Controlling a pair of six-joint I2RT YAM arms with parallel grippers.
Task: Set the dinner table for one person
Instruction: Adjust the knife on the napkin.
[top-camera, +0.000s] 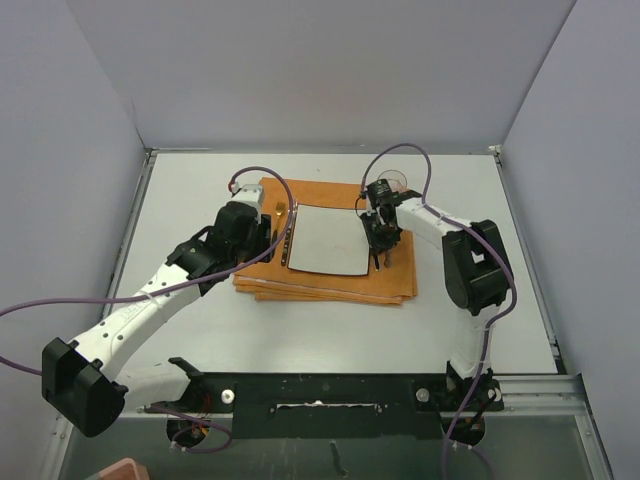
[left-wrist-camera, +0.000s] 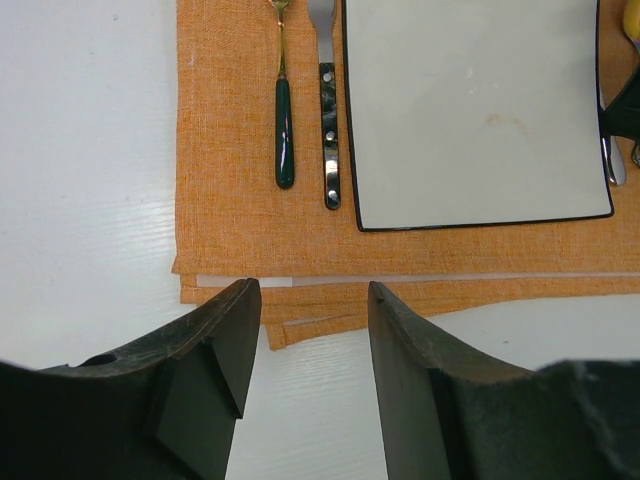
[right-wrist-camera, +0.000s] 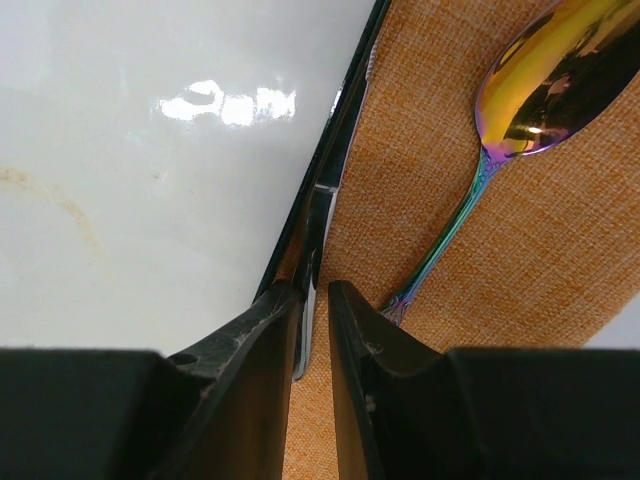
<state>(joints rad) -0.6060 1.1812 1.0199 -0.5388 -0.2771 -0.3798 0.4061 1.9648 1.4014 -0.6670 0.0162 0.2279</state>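
Observation:
On the off-white dinner table (top-camera: 200, 330) lies a folded orange mat (top-camera: 330, 285) with a square white plate (top-camera: 325, 240) on it. Left of the plate lie a green-handled fork (left-wrist-camera: 285, 130) and a black-handled knife (left-wrist-camera: 330, 150). My left gripper (left-wrist-camera: 312, 295) hovers open over the mat's near left edge, holding nothing. At the plate's right edge my right gripper (right-wrist-camera: 315, 287) points down. Its jaws stand narrowly apart astride a thin silver utensil handle (right-wrist-camera: 312, 340) lying on the mat, with a sliver of mat showing beside the handle. An iridescent spoon (right-wrist-camera: 540, 90) lies just right of it.
A clear, round thing, perhaps a glass (top-camera: 395, 181), stands at the mat's far right corner. Grey walls close in the table on three sides. A black metal rail (top-camera: 330, 390) with the arm bases runs along the near edge.

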